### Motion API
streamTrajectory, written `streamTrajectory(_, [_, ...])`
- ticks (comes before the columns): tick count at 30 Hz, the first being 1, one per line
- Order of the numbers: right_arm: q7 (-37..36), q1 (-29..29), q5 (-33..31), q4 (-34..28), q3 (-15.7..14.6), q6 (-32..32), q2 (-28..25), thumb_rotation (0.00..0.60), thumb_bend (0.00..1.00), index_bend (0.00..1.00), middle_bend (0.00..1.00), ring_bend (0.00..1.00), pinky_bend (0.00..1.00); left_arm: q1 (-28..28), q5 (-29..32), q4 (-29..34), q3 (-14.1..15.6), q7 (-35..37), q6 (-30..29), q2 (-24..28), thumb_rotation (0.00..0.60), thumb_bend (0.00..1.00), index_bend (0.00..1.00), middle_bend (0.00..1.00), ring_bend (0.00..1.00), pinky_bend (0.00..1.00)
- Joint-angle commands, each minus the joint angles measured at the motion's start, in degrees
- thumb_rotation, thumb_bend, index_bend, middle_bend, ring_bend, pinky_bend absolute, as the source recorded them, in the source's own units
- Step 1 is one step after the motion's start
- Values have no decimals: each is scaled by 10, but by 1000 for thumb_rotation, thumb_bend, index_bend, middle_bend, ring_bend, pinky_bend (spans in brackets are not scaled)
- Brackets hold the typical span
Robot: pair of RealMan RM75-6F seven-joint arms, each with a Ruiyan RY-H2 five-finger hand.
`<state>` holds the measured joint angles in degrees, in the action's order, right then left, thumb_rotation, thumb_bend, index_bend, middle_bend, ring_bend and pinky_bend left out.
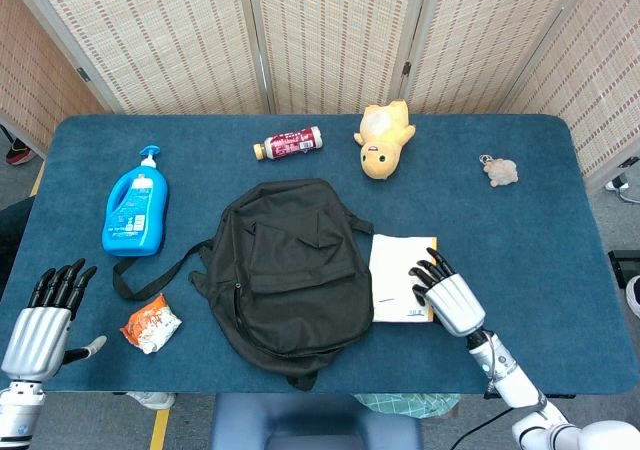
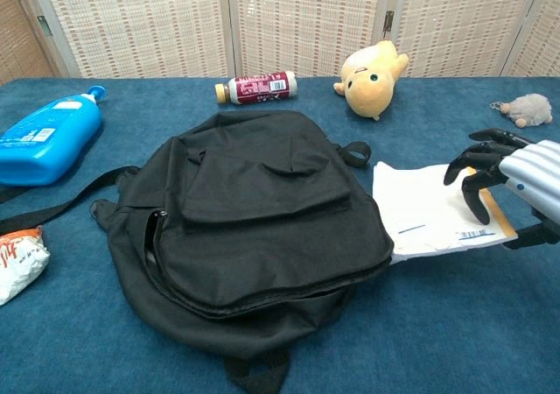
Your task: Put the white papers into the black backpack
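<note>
The black backpack (image 1: pixel 290 270) (image 2: pixel 254 210) lies flat mid-table, its side zip partly open. The white papers (image 1: pixel 395 275) (image 2: pixel 420 210), edged in orange on the right, lie just right of it, with their left edge touching the bag. My right hand (image 1: pixel 450 295) (image 2: pixel 512 179) holds the papers' right end, fingers curled down on top and thumb at the edge below. My left hand (image 1: pixel 40 320) hovers open off the table's front left corner, fingers apart and holding nothing. The chest view does not show it.
A blue pump bottle (image 1: pixel 135 210) (image 2: pixel 48 140) lies left of the bag, and a snack packet (image 1: pixel 150 322) (image 2: pixel 17 263) lies front left. At the back are a drink bottle (image 1: pixel 288 143), a yellow plush (image 1: pixel 383 140) and a small fluffy keychain (image 1: pixel 500 171).
</note>
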<state>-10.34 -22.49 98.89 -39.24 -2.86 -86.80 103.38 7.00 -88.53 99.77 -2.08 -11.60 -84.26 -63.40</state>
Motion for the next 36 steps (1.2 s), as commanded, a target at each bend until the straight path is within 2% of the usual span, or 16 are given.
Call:
streamTrajectory(1, [-5, 11, -9, 22, 14, -30, 3, 600, 358, 763, 385, 256, 105, 11, -8, 1, -3, 4, 10, 5, 600, 122, 62, 57, 43, 0])
streamTrajectory(6, [-11, 16, -23, 40, 41, -79, -8, 600, 359, 791, 399, 268, 105, 41, -28, 7, -10, 10, 37, 14, 600, 121, 62, 57, 43, 0])
streamTrajectory(11, [-3, 12, -23, 29, 55, -115, -36, 600, 359, 794, 401, 272, 108, 79, -48, 13, -17, 23, 76, 23, 600, 121, 66, 57, 44, 0])
streamTrajectory(21, [74, -13, 10, -84, 60, -143, -125, 600, 359, 794, 401, 271, 109, 172, -72, 18, -28, 44, 180, 13, 600, 122, 84, 57, 46, 4])
streamTrajectory(28, [140, -28, 32, -186, 63, -135, -192, 600, 359, 794, 401, 273, 109, 238, -84, 26, -23, 37, 264, -18, 600, 122, 106, 57, 47, 4])
streamTrajectory(36, [172, -30, 41, -237, 66, -125, -223, 600, 359, 794, 400, 273, 109, 305, -80, 7, -16, 54, 348, -73, 600, 122, 138, 57, 48, 3])
